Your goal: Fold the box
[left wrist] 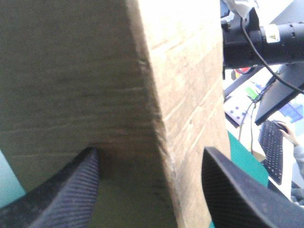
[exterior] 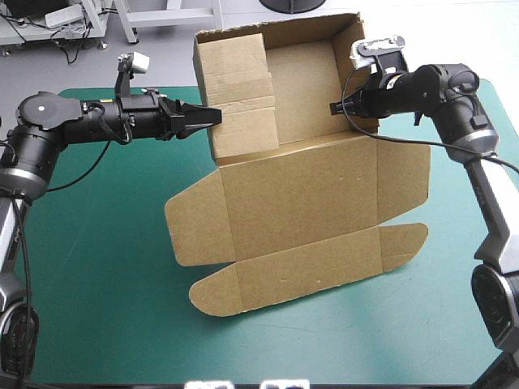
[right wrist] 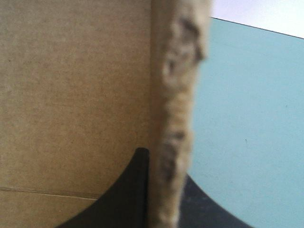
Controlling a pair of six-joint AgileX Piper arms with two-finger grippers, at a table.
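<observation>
Left claw point(exterior: 209, 115) first: it stood wide, black fingers point(left wrist: 61, 194) well apart, and the box's left wall point(exterior: 239, 101) ran in between them. One finger sat against the shaded face of that wall. The other was close by its lit face, and I could not tell whether it touched. Nothing was gripped on that side, just a straddle.

Over to my right claw point(exterior: 334, 106): it was narrowed right down on the right wall point(exterior: 347, 40), with the board's raw edge point(right wrist: 175, 95) pinched between the two fingers. One finger was inside the tray, the other outside over the teal-green cover. Both arms reached in, one nearly level from the left and one slanting down from the right, facing each other across the tray.

And the box point(exterior: 284, 203) itself: brown, at the middle of the tabletop point(exterior: 97, 275), its open tray toward the far edge with the walls raised. The lid point(exterior: 340, 178) lay flat on the near side of the tray, side flaps spread left and right. The long front flap point(exterior: 308, 271) lay flat, nearest to me.
</observation>
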